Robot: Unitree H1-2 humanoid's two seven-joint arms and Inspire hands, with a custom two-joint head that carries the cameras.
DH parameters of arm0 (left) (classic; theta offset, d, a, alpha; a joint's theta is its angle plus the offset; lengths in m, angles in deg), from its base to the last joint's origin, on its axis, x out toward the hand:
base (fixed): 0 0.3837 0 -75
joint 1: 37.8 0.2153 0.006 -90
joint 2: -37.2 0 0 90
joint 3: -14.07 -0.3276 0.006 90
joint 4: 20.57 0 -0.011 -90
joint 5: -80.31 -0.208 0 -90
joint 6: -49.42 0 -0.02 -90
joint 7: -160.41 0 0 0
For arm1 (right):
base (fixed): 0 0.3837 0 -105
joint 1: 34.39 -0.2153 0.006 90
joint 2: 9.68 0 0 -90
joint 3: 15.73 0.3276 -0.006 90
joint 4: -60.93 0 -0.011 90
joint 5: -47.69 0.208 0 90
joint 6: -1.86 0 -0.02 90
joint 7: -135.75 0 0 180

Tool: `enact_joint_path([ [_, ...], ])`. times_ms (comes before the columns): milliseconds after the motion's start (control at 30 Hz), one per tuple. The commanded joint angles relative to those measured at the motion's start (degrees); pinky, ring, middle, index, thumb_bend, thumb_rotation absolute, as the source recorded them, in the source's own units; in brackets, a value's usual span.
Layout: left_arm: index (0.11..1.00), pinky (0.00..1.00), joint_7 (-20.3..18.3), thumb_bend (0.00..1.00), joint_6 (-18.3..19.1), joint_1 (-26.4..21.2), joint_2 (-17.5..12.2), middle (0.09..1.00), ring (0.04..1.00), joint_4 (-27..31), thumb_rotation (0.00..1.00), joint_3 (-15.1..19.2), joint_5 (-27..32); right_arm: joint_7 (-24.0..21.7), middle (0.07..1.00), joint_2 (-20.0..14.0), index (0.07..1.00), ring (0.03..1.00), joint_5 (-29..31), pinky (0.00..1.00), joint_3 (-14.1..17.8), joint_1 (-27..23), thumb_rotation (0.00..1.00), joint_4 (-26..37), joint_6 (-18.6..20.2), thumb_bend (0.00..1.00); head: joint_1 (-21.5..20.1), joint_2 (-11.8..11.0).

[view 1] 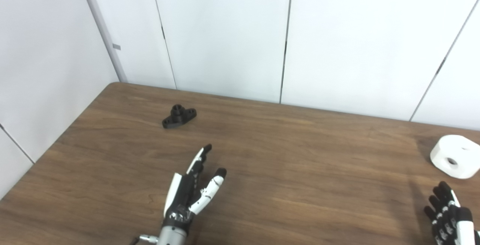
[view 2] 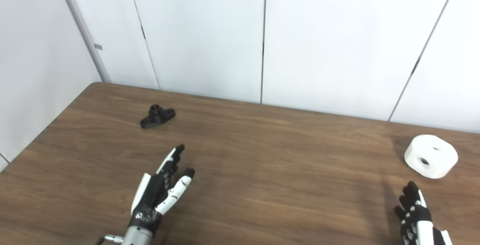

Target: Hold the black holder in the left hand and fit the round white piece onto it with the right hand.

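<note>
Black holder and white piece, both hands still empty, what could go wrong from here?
1. The black holder is low and flat on the table; the open left hand may nudge it away rather than grasp it.
2. The round white piece lies near the table's right edge; a clumsy approach by the open right hand could push it off.

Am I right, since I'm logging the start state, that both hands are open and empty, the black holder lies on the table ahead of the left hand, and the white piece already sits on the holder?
Not quite. The white piece lies on the table far from the black holder, just ahead of the right hand, as the right eye view shows. The left hand and the rest are as stated.
</note>
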Motion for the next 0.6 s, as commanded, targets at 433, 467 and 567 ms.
enact_joint_path([
  [433, 0.912, 1.0, -2.98, 0.94, 13.87, -10.06, -15.38, 0.981, 1.0, 2.38, 0.35, 4.34, -15.13, 0.23, 1.0, -0.23, 1.0, 1.0, -0.3, 1.0, -0.04, -0.44, 1.0, 1.42, -0.09, 0.61, 0.31, 0.65],
  [467, 0.911, 1.0, -2.98, 0.94, 14.45, -10.77, -16.3, 0.982, 1.0, 1.85, 0.34, 4.56, -15.87, 0.17, 1.0, -0.21, 1.0, 1.0, -0.21, 1.0, -0.05, -0.47, 1.0, 1.43, -0.15, 0.61, 0.31, 0.65],
  [567, 0.88, 1.0, -2.66, 0.96, 14.94, -12.46, -18.55, 0.97, 1.0, -0.4, 0.35, 5.12, -17.67, 0.3, 1.0, -0.12, 1.0, 1.0, -0.27, 1.0, -0.07, -0.47, 1.0, 1.7, 0.21, 0.6, 0.29, 0.64],
])
